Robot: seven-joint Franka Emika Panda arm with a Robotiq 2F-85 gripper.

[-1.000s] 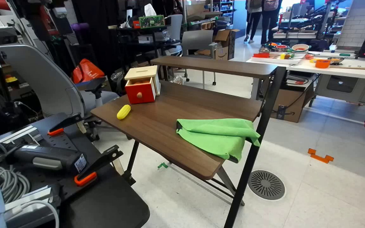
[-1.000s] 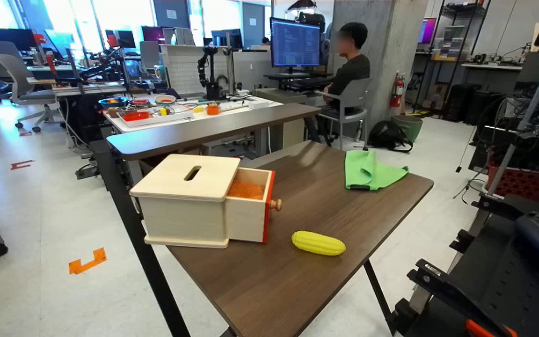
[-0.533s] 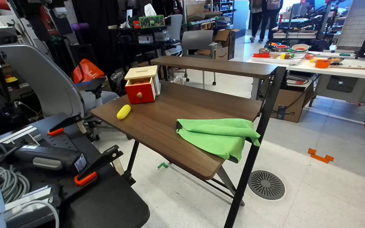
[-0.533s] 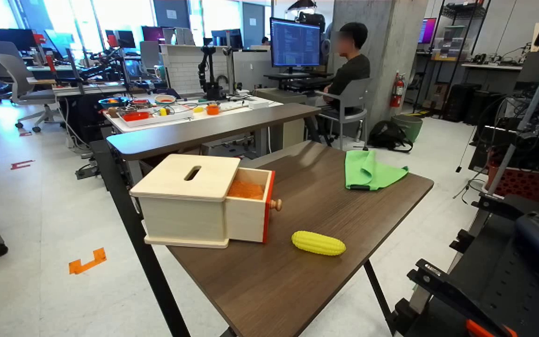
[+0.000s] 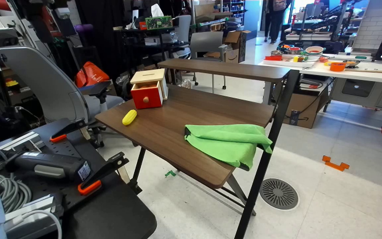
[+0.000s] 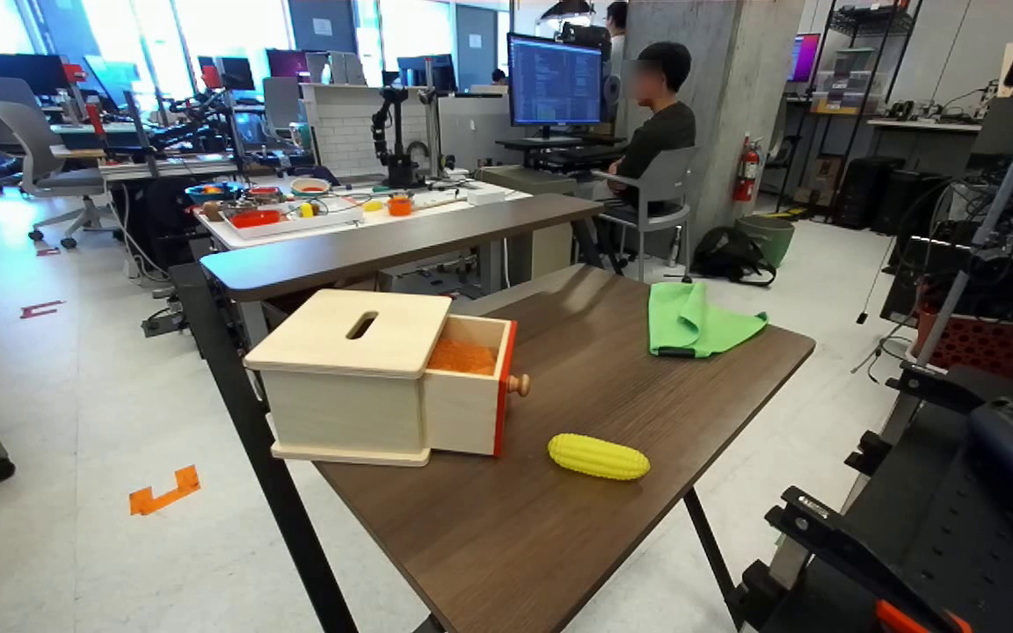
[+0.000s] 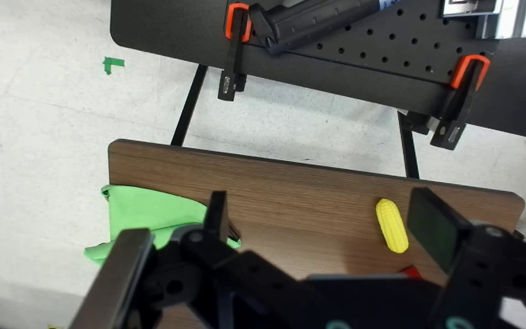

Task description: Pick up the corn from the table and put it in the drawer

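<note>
The yellow corn (image 5: 129, 117) lies on its side on the brown table (image 5: 191, 113), near its edge, in both exterior views (image 6: 598, 456). The drawer (image 5: 147, 96) is pulled out of a pale wooden box (image 6: 344, 387) at one end of the table. It has a red front with a round knob, and an orange lining shows inside. In the wrist view my gripper (image 7: 323, 212) is open and empty, above the table. The corn (image 7: 391, 225) shows between the fingers, close to the right one. Only a red corner of the drawer (image 7: 412, 273) shows there. The first exterior view shows the gripper at its top left.
A green cloth (image 5: 227, 142) lies at the table's other end and hangs over the edge. A raised shelf (image 5: 224, 69) runs along the back. A black bench (image 7: 363, 73) with clamps (image 7: 457, 109) and a dark tool stands across a gap from the table's front edge.
The corn, drawer and cloth have not moved. In the background, walking people have moved farther off, and a standing person now shows behind the seated one.
</note>
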